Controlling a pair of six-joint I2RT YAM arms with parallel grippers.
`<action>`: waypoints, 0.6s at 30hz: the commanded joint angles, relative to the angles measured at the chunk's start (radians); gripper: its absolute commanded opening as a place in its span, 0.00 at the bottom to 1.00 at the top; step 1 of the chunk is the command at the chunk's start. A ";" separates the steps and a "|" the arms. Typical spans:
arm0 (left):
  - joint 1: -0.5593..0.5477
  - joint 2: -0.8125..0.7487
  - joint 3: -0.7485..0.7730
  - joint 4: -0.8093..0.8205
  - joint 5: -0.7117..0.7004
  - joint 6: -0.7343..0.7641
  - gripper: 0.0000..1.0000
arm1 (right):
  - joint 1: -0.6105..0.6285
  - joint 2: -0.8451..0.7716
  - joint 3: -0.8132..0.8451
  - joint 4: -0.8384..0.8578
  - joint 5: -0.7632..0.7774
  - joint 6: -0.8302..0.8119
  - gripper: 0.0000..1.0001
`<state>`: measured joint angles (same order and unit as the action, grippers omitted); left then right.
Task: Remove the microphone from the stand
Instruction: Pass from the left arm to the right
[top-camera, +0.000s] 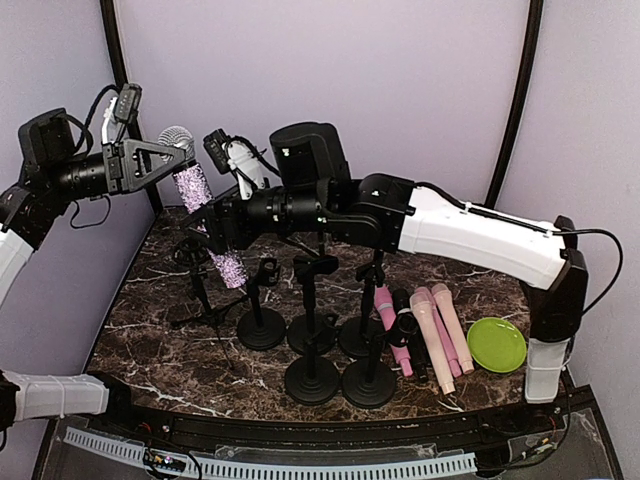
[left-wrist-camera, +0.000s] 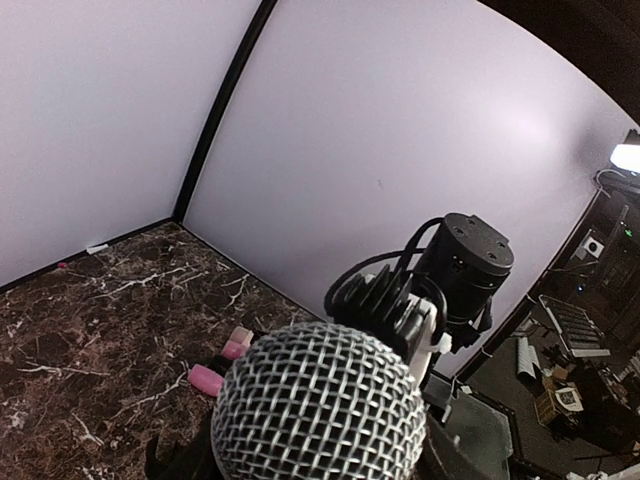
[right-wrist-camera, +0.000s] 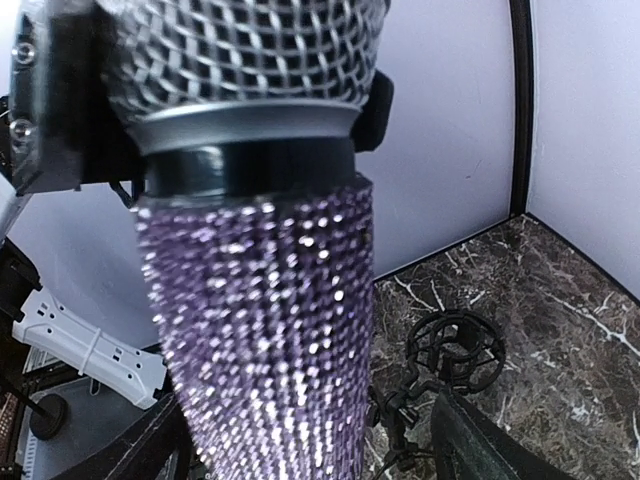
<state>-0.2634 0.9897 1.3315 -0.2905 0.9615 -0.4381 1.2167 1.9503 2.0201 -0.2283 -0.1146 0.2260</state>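
Observation:
A microphone with a purple glitter body and a silver mesh head is tilted in the air above the table's left side. My left gripper is shut on its head end; its dark fingers flank the mesh in the right wrist view. The mesh head fills the bottom of the left wrist view. My right gripper is open around the glitter body, with a gap on one side. An empty shock-mount stand stands below; its empty ring also shows in the right wrist view.
Several black round-base stands stand at the table's middle. Several pink and dark microphones lie to the right beside a green plate. Walls close off the back and sides.

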 joint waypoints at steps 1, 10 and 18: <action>-0.029 0.018 -0.006 0.047 0.107 -0.009 0.00 | 0.018 0.014 0.070 -0.014 -0.034 0.003 0.75; -0.037 0.035 -0.007 0.032 0.063 0.030 0.00 | 0.032 -0.016 0.045 -0.033 0.058 0.050 0.38; -0.037 0.027 -0.017 0.055 -0.008 0.051 0.29 | 0.032 -0.138 -0.079 0.037 0.169 0.109 0.15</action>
<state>-0.3130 1.0405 1.3170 -0.2932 1.0096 -0.4252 1.2430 1.9232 1.9778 -0.2558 -0.0525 0.2790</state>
